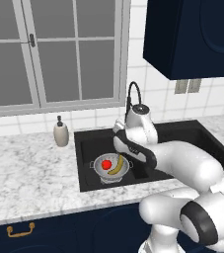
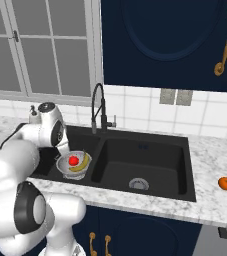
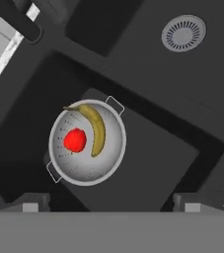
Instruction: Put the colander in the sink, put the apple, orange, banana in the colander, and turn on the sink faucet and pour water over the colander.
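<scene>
the colander (image 1: pixel 111 169) sits in the left basin of the sink (image 1: pixel 182 131), on the basin floor, a little toward the near wall. inside it lie two fruits: the apple (image 1: pixel 106 164) on the left part of the bowl and the banana (image 1: pixel 116 165) just beside it on the right, curved along the bowl wall. in the hand view the colander (image 3: pixel 87 142) is seen from above, round and shiny, with one small handle toward the upper right and one toward the lower left; the apple (image 3: pixel 75 140) and the banana (image 3: pixel 94 128) lie close together, and i cannot tell if they touch.

the orange (image 2: pixel 226 183) is not in the colander. it lies on the marble worktop (image 2: pixel 212 200) to the right of the sink, well apart from both basins.

the sink faucet (image 2: pixel 100 111) stands at the far edge of the sink, near the wall between the two basins, with its arc bending over to the left. the right basin holds only its round silver drain (image 2: pixel 139 184). a beige soap dispenser (image 1: pixel 60 132) stands on the worktop at the far left of the sink.

the arm reaches over the left basin, and the tool (image 3: pixel 111 200) hangs above the colander, looking down on it. its two fingers (image 3: pixel 30 201) are wide apart and nothing is between them. the tool touches neither the colander nor the fruit.
</scene>
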